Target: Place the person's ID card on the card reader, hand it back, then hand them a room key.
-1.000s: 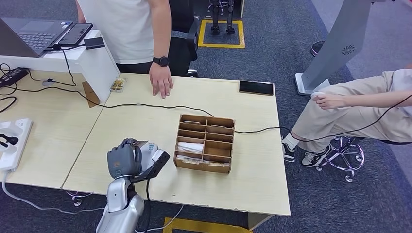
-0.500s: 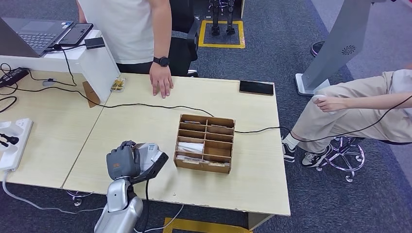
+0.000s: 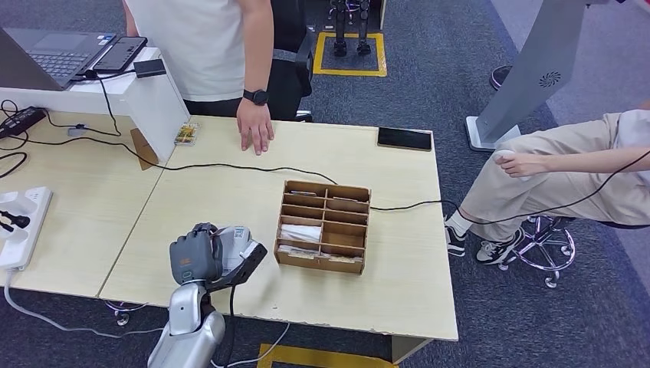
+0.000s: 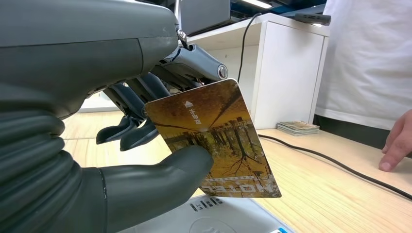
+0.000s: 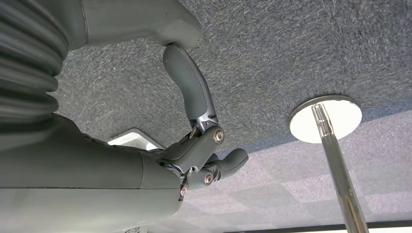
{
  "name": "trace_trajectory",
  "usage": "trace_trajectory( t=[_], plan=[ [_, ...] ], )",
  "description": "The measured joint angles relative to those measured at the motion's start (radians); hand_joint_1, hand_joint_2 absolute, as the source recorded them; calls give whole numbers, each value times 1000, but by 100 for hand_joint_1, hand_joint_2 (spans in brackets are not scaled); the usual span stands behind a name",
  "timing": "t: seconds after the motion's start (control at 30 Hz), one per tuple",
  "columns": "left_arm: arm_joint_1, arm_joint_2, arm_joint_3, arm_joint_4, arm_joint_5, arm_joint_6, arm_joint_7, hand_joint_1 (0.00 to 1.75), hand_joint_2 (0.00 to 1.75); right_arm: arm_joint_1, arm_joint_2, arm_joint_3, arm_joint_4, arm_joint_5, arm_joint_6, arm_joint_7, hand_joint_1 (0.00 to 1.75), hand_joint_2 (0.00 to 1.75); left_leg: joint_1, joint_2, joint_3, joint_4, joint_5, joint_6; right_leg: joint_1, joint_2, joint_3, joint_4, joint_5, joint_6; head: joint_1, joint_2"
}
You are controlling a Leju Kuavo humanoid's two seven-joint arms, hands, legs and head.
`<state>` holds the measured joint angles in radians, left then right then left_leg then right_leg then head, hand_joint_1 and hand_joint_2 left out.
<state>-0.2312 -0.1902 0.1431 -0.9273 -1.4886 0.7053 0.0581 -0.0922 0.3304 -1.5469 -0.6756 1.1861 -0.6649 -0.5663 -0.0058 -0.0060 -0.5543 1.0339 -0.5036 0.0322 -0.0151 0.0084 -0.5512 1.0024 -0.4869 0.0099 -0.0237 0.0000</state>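
Hidden: I cannot make out the card reader (image 3: 239, 244) fully; in the lower left of the head view my left hand (image 3: 201, 255) covers much of it.
Wooden organiser (image 3: 324, 227): centre frame; white papers in its left compartments.
Left hand: thumb and fingers pinch the room key (image 4: 214, 138), a yellow card, just above the reader.
Right hand (image 5: 204, 160): holds nothing, fingers partly curled, over carpet.
Person's hand (image 3: 254, 126): flat on the table (image 3: 398, 261), upper centre.
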Motion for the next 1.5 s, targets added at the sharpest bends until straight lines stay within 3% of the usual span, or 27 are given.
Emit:
trace_trajectory(
  t=[0.43, 1.23, 1.37, 1.5],
  plan=[
    [-6, 4, -6, 22, -1, 0, 4, 175, 175, 0, 0, 0, 0, 11, 0, 2, 0, 175, 0, 0, 0, 0, 0, 0, 0, 0, 0, 0, 0, 0, 0, 0],
    [-162, 16, -58, 330, 5, -22, 64, 175, 175, -1, 0, 0, 3, 28, 0, 20, 0, 175, 0, -6, 9, -1, 1, -2, 0, -7, 12, 0, -1, 0, 0, 0],
    [-167, 16, -61, 342, 45, -6, 33, 175, 175, -1, 0, 0, 3, 31, 0, 20, 0, 175, 0, -6, 11, -1, 1, -2, 0, -7, 13, 0, -1, 0, 0, 0],
    [-146, 8, -55, 292, 176, 0, -77, 175, 175, -1, 0, 0, 3, 41, 0, 37, 0, 175, 0, -6, 11, -1, 2, -2, 0, -7, 13, 0, -1, 0, 0, 0]
  ],
)
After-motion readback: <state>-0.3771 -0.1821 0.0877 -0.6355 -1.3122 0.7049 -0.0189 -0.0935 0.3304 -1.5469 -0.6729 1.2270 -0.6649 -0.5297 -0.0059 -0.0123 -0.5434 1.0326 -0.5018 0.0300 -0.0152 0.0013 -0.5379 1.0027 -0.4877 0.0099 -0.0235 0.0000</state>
